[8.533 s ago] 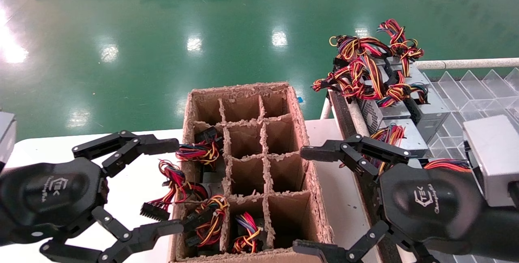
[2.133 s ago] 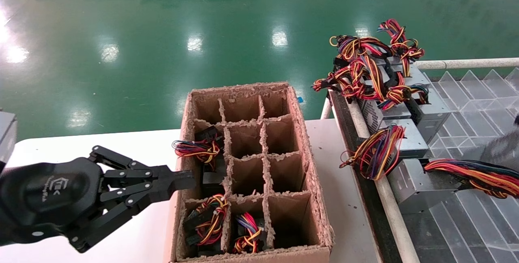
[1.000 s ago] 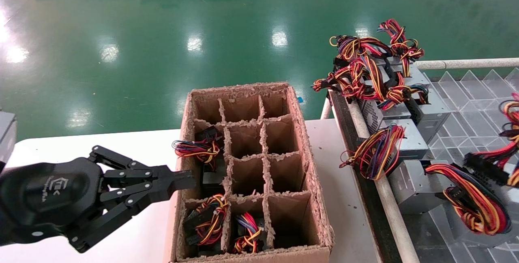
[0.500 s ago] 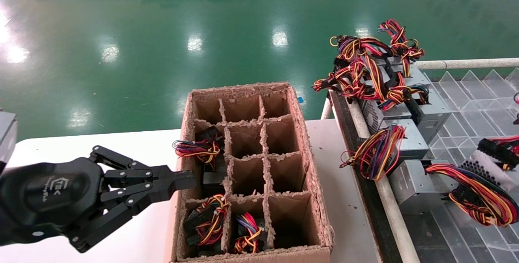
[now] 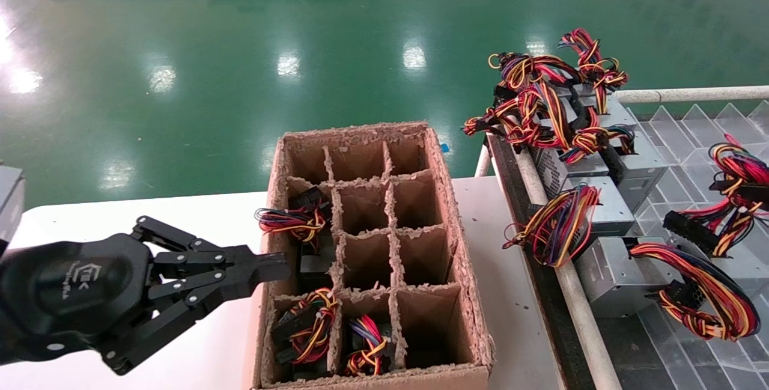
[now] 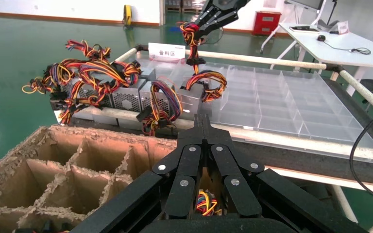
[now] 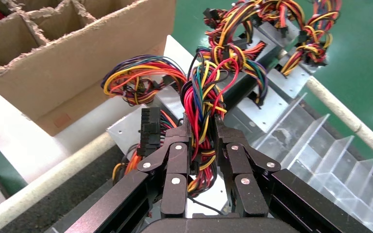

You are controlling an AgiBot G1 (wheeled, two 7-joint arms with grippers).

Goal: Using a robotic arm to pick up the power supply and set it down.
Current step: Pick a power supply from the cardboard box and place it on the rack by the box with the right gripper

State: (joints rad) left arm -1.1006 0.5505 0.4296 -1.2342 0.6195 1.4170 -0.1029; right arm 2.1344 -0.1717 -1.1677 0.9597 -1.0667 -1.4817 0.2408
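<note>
The power supply's red, yellow and black wire bundle [image 7: 201,92] is pinched between the fingers of my right gripper [image 7: 200,130], which is shut on it. In the left wrist view the right gripper [image 6: 212,18] hangs high over the tray, and the wires and black plug [image 6: 195,60] dangle from it toward the silver box [image 6: 192,99]. In the head view only the raised wires [image 5: 736,182] and part of the grey box [image 5: 745,267] show at the right edge. My left gripper [image 5: 282,267] rests shut beside the carton's left wall.
A divided cardboard carton [image 5: 462,270] holds several supplies in its left and near cells. A cluster of grey boxes with knotted wires [image 5: 553,101] sits at the back of the clear compartment tray [image 5: 691,131]. Two more supplies [image 5: 610,276] lie by the rail.
The wire bundle at the right edge has moved left, farther into view, since half a second ago. The left gripper has stayed shut and still for two seconds; earlier both grippers stood open.
</note>
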